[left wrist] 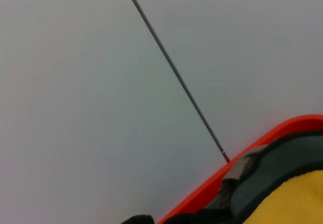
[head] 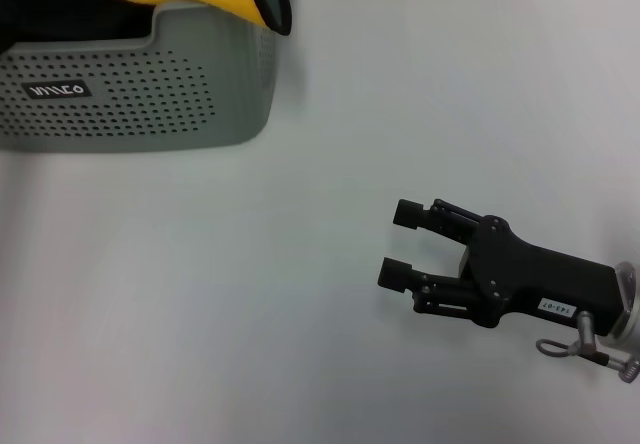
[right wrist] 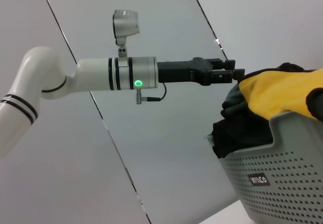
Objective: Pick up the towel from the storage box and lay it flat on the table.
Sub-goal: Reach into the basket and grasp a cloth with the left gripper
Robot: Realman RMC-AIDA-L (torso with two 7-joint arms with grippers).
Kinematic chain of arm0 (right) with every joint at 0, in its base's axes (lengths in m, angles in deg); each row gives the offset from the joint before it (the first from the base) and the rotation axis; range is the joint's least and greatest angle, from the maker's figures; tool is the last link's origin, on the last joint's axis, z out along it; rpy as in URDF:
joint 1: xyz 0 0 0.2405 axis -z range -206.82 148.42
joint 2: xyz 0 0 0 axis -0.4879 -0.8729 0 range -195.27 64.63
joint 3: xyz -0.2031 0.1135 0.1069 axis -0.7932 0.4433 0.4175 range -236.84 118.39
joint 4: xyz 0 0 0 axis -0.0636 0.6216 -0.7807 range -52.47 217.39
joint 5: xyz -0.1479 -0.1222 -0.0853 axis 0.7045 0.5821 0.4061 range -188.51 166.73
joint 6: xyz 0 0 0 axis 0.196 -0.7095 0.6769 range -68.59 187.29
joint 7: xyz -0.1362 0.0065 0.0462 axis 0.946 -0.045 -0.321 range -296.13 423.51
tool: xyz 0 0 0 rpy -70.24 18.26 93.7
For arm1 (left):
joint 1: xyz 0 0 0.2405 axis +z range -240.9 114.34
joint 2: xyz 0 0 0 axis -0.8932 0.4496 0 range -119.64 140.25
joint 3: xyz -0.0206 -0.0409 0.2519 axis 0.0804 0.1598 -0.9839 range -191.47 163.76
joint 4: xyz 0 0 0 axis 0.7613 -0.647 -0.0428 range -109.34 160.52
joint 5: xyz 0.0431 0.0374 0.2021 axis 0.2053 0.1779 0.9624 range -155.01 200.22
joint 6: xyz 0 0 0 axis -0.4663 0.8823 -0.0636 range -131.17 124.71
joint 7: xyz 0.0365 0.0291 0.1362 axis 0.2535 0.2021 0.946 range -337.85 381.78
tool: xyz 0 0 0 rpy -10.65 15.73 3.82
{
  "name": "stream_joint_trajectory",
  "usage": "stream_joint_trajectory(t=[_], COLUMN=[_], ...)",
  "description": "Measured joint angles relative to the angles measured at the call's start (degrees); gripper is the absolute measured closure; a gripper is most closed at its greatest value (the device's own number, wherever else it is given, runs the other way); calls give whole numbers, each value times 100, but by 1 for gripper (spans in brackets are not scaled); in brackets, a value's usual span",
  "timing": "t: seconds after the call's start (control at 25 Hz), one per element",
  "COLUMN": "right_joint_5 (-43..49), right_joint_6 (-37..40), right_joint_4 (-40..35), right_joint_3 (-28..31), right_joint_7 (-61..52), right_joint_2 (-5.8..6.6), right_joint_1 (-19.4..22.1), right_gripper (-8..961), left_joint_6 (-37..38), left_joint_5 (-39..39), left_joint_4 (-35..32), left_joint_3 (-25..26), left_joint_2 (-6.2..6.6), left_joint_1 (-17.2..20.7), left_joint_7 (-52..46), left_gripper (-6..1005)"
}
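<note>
Right wrist view: the left gripper (right wrist: 233,75) sits right at the top edge of the soft yellow-orange and dark green towel (right wrist: 277,95), still part open, not pinched on it, above the pale grey-green perforated plastic storage box (right wrist: 282,168). The black right gripper (head: 400,244) hovers well off from the box over the plain white table (head: 250,304), fingers spread, nothing in them.

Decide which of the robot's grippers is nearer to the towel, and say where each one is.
Left. The left gripper is right at the towel, at its raised edge above the storage box. The right gripper hovers over the table, jaws open, well clear of the box.
</note>
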Motion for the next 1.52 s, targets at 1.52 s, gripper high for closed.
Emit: stream_joint_trajectory(t=[1.52], right_joint_5=[-32], right_joint_6=[-22], right_joint_4=[-17], right_joint_3=[8], right_joint_7=[142], right_joint_2=[0], right_joint_1=[140], right_gripper=[76], left_joint_6=[-552], left_joint_5=[2085], left_joint_4=[414], left_joint_3=[-1885], left_joint_2=[16], left_joint_1=[-33], left_joint_7=[-1578], left_gripper=[630])
